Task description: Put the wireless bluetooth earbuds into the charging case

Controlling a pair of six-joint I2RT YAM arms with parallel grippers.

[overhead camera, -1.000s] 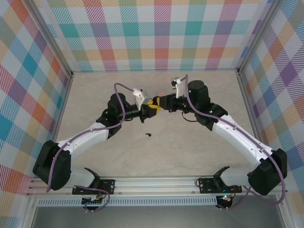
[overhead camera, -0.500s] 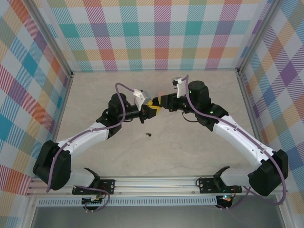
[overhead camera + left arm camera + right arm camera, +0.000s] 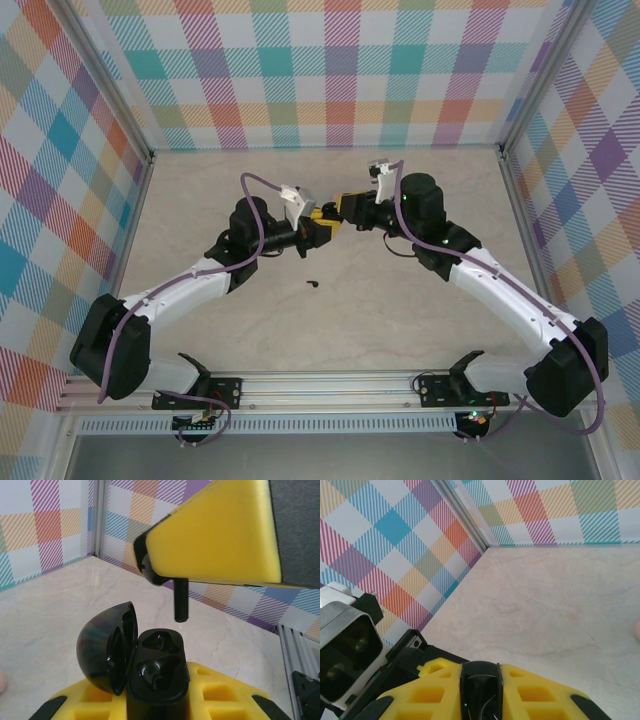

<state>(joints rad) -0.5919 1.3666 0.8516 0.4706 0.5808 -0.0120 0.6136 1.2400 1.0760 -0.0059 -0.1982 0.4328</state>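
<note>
Right gripper (image 3: 481, 694) clenched on a black earbud (image 3: 180, 601), stem hanging down just above the charging case (image 3: 157, 672). Left gripper (image 3: 159, 702) grips that case upright, lid (image 3: 107, 652) swung open.

Judgement: stem looks offset toward the far side. Centre it over one socket, keep it vertical, lower slowly, release once seated.

Second black earbud (image 3: 312, 284) lies on the table (image 3: 400, 310), between the arms.

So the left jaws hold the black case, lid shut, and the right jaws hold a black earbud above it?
No: the left wrist view shows the lid open. The left jaws hold the black case, the right jaws a black earbud above it.
</note>
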